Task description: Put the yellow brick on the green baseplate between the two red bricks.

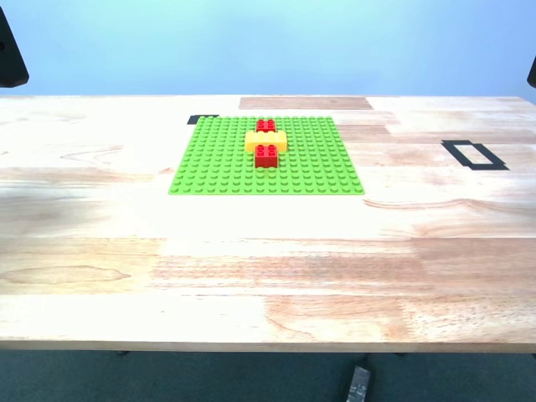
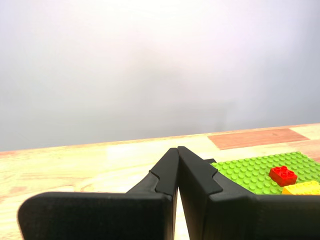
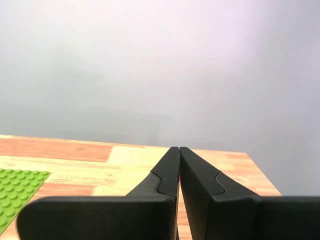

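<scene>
Surface: a light wooden table (image 1: 268, 260) of joined planks, with darker grain patches and one brownish rectangular inset (image 1: 306, 103) near the far edge.
Room: a plain pale blue wall (image 1: 268, 46) rises behind the table; dark floor shows below the near edge.
Green baseplate: the green baseplate (image 1: 218, 163) lies flat on the table, toward the far side and near the middle of the exterior view.
Yellow brick: the yellow brick (image 1: 265, 140) sits on the baseplate, its long side running across the exterior view.
Red bricks: the far red brick (image 1: 265, 126) touches the yellow brick's far side; the near red brick (image 1: 266, 155) touches its near side. The three form one line with the yellow brick between.
Tape marks: a black tape rectangle (image 1: 474, 155) lies on the table toward the exterior view's right, well apart from the baseplate; a short black tape piece (image 1: 202, 119) sits just beside the baseplate's far corner on the exterior view's left.
Floor item: a small dark object (image 1: 358, 383) lies on the floor below the near table edge; its kind cannot be told.
My first gripper: my first gripper (image 2: 178, 150) has its jaws pressed together with nothing between, raised above the table; the baseplate, one red brick and part of the yellow brick show beyond it.
My second gripper: my second gripper (image 3: 179, 149) is likewise closed on nothing above the table, with only a corner of the baseplate in its view.
Obstructions: dark shapes (image 1: 10, 54) at the exterior view's upper corners stand clear of the bricks.
</scene>
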